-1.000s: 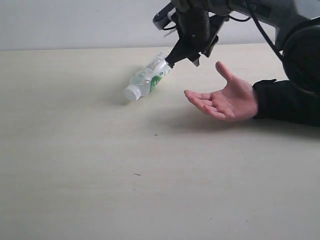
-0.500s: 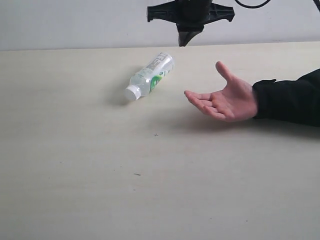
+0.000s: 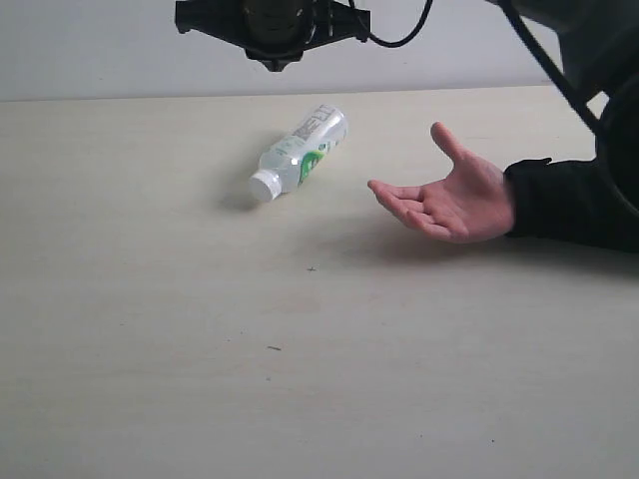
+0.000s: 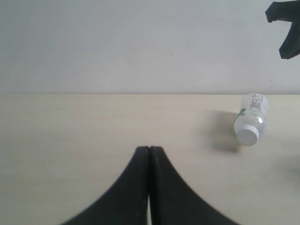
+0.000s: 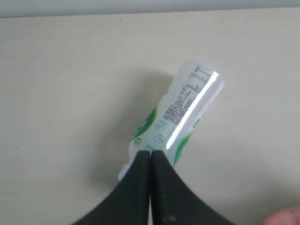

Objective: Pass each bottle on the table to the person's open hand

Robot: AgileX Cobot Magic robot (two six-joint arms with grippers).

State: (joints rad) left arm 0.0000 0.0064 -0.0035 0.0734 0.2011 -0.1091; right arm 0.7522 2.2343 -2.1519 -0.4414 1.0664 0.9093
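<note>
1. The right pincer (image 5: 150, 157): jaws pressed together, empty, hanging above the bottle (image 5: 183, 117); left pincer (image 4: 149, 154) likewise closed and empty.
2. Bottle lies on its side near the tabletop's (image 3: 150, 349) far edge, beside the hand (image 3: 444, 200), not touching.
3. Risk: descending with closed jaws would likely knock the round bottle rolling away.
4. Exterior view crops the right pincer; it is well above the table. No other bottles show.

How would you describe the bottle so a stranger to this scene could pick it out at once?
Start with the wide pale beige table. Near its far edge, apart from the person's open hand, a small clear bottle lies on its side. Its white cap and green-and-white label mark it out; no other bottle is in view.
</note>
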